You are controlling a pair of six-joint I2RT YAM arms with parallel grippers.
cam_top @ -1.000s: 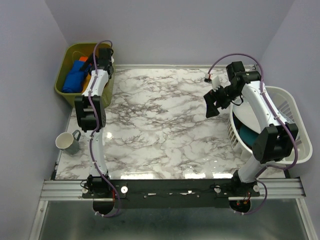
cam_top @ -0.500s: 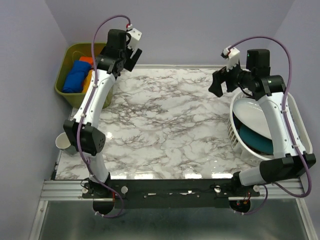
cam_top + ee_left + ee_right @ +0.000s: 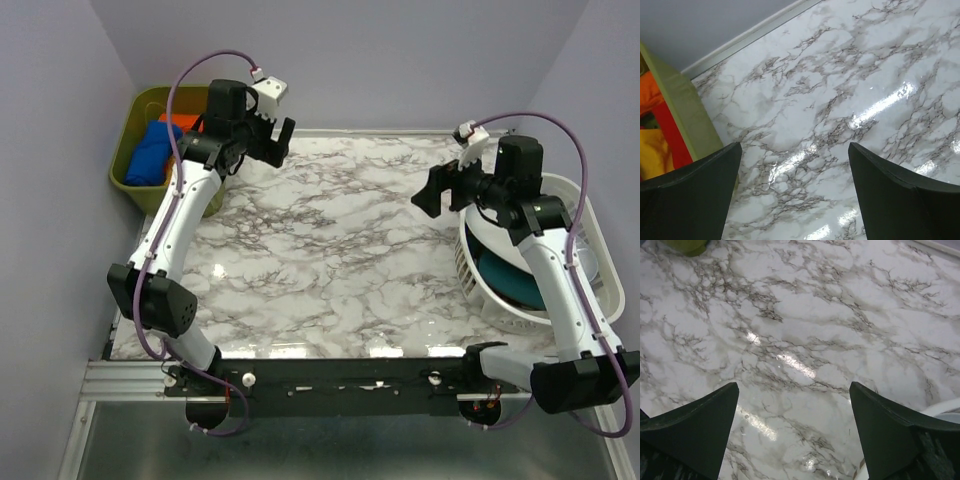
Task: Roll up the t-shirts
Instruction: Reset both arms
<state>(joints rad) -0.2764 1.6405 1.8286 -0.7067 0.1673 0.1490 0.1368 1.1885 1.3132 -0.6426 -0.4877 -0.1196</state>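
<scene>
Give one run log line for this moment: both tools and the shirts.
left tool: open, holds nothing, over table by bin | right tool: open, holds nothing, by basket | shirts: in bin

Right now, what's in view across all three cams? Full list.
table: 1, white marble pattern with grey veins, under both arms
bin: 1, olive green, far left corner
blue t-shirt: 1, royal blue, bundled in the bin
other cloth: orange, red and yellow pieces, in the bin; count unclear
basket: 1, white slatted, right edge
teal cloth: 1, in the basket
white item: 1, in the basket above the teal; can't tell what
left arm: 1, white and black, reaching to the far left, beside the bin
right arm: 1, white and black, over the basket
left fingers: 2, black, apart, empty
right fingers: 2, black, apart, empty
</scene>
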